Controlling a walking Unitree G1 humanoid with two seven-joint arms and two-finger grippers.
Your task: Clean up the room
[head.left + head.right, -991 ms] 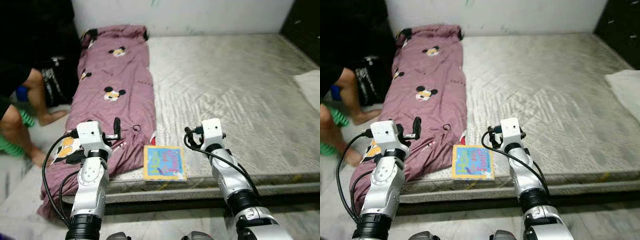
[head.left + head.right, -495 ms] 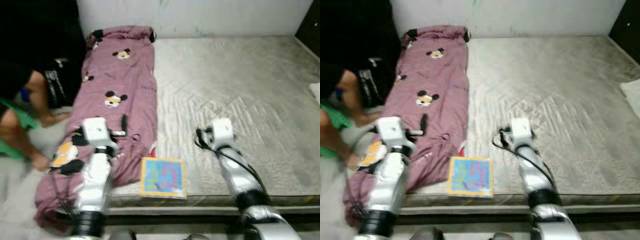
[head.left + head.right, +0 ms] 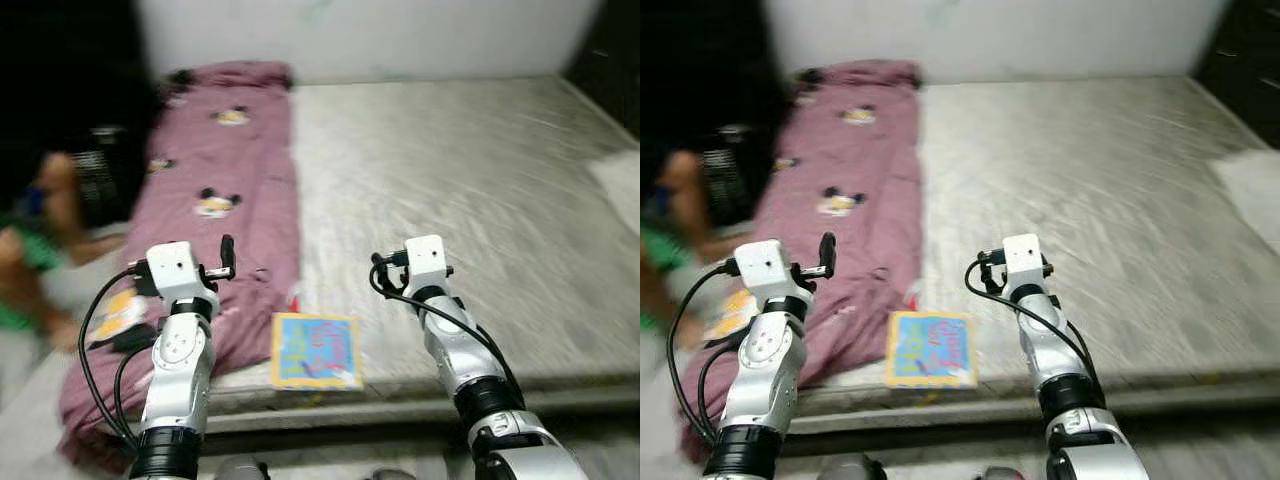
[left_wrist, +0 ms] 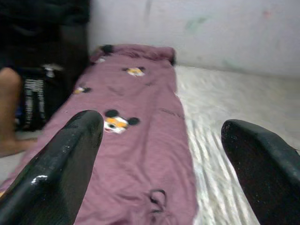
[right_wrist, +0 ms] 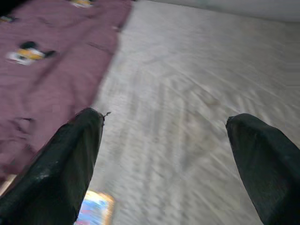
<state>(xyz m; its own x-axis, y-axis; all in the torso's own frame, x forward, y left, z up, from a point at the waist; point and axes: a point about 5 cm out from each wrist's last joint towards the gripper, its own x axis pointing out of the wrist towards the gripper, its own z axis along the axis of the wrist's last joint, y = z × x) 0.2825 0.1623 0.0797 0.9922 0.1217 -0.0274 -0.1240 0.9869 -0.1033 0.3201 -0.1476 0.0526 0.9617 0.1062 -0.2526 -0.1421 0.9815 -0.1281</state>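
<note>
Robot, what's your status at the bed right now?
Both end effectors open, empty: left, right. Colourful book lies at mattress edge beside purple blanket. Person on left.

Everything's smeary on my feed, head views softest toward the edges. Light is flat and even on the mattress (image 3: 480, 180), no hard shadows or glare. Upper left corner drops to black, and the person (image 3: 40, 230) there is just a blur. Wrist views look hazy too.
</note>
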